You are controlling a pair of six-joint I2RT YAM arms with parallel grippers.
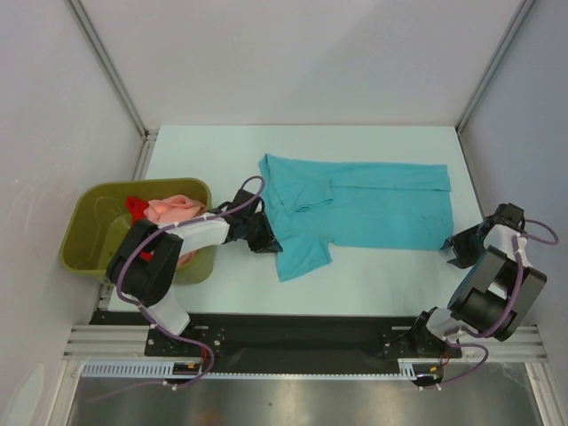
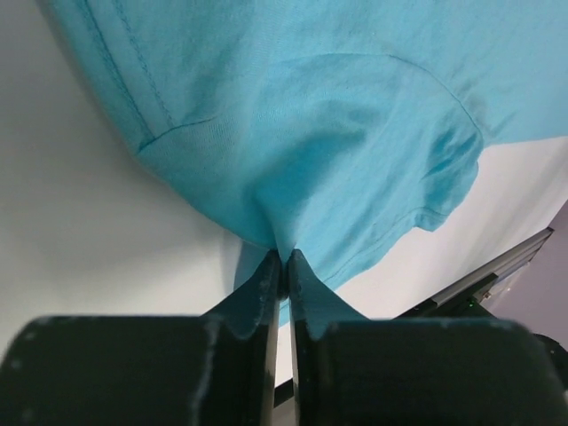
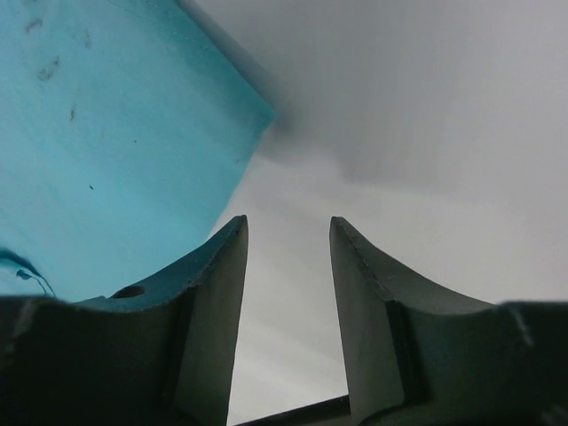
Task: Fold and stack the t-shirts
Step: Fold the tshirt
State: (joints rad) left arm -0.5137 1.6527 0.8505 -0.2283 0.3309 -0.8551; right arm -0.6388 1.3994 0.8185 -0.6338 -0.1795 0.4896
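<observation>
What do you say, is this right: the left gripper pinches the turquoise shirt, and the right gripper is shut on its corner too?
Not quite. The left gripper does pinch the turquoise shirt, but the right gripper is open: the right wrist view shows its jaws apart, bare table between them, beside the shirt's corner.

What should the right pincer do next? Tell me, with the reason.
Probably shift the right pincer sideways onto the edge of the turquoise t-shirt and close. Its jaws stand open over bare table, the cloth just beside them, while the left pincer pinches the shirt's other end.
</observation>
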